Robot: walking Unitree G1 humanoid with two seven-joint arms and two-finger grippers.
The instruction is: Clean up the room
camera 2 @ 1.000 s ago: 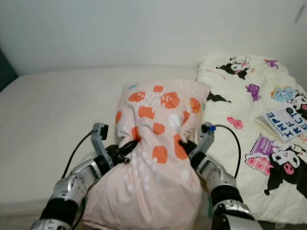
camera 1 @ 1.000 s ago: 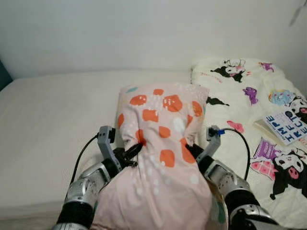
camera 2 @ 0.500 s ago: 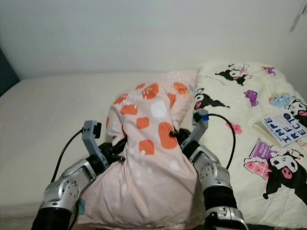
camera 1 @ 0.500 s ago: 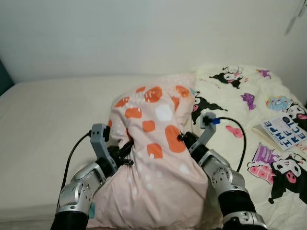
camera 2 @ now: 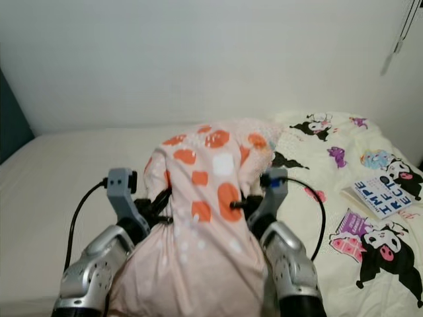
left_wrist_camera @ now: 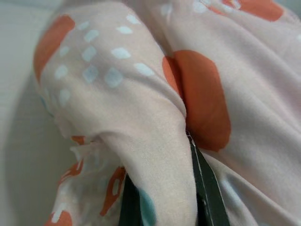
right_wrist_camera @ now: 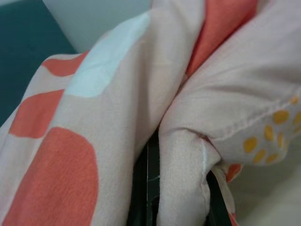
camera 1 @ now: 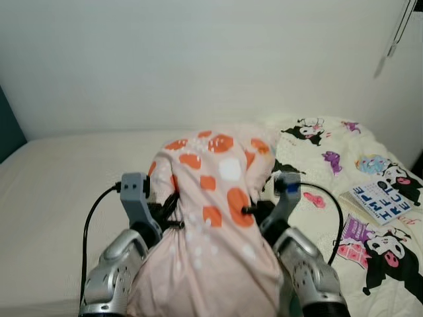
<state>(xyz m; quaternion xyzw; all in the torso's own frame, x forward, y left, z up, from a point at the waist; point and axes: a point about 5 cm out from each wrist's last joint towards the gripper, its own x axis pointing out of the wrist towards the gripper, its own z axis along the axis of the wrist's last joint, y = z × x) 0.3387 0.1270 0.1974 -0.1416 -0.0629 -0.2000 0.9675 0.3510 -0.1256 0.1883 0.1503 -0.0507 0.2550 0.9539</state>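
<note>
Pillow [camera 1: 215, 218] held up over the bed [camera 1: 59, 178], left gripper [camera 1: 166, 212] and right gripper [camera 1: 254, 212] fingers clamped on opposite side folds; soft, light, saggy, probably best gripped by bunched cloth.

I see the pink pillow [camera 1: 215, 218] with orange blotches, bunched and seemingly raised above the bed [camera 1: 59, 178], beside the wall.

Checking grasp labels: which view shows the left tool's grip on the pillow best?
Left wrist view: pillow fabric bunched between the left tool's fingers. Eye views show both tools clamping the pillow's sides; right wrist shows only the right tool's grip.
</note>
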